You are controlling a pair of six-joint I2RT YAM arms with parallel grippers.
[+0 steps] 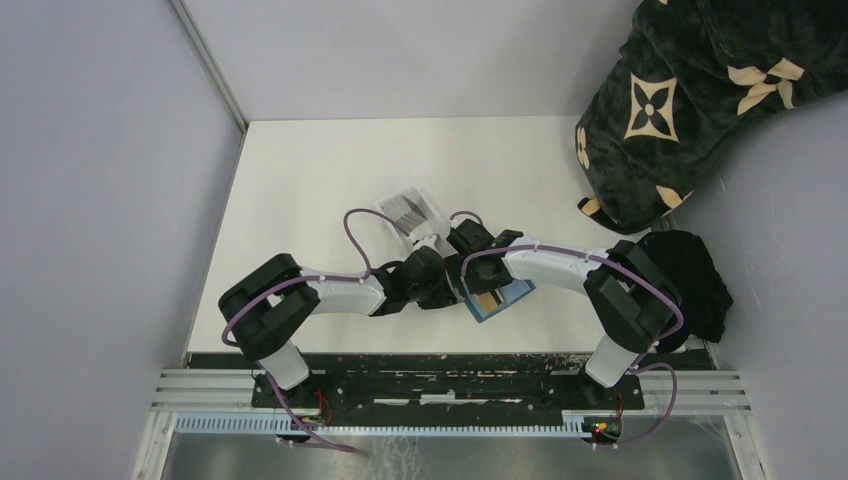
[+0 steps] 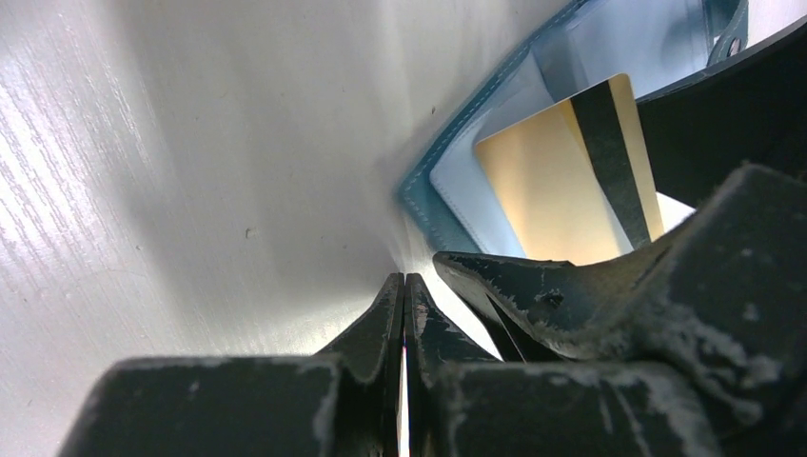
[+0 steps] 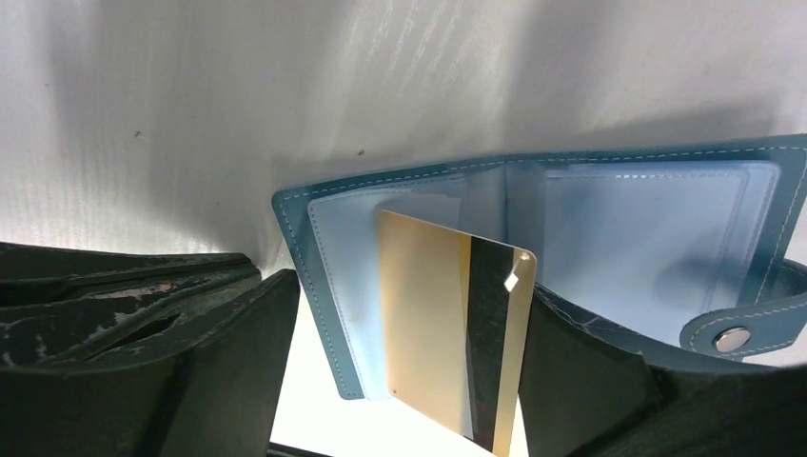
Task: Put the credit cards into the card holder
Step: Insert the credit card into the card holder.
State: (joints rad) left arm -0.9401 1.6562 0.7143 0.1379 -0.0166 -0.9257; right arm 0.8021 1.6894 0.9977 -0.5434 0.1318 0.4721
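Note:
The teal card holder lies open on the white table, its pale inner pockets up and its snap tab at the right. A gold-yellow credit card with a dark stripe lies slanted over its left half; whether it sits inside a pocket I cannot tell. My right gripper is open, a finger on each side of the card, the right finger next to the card's edge. My left gripper is shut and empty, its tips on the table beside the holder's left edge.
A clear plastic tray with greyish cards stands just beyond the grippers. A black patterned cloth fills the back right corner and a black bundle lies at the table's right edge. Both arms crowd together at mid-table.

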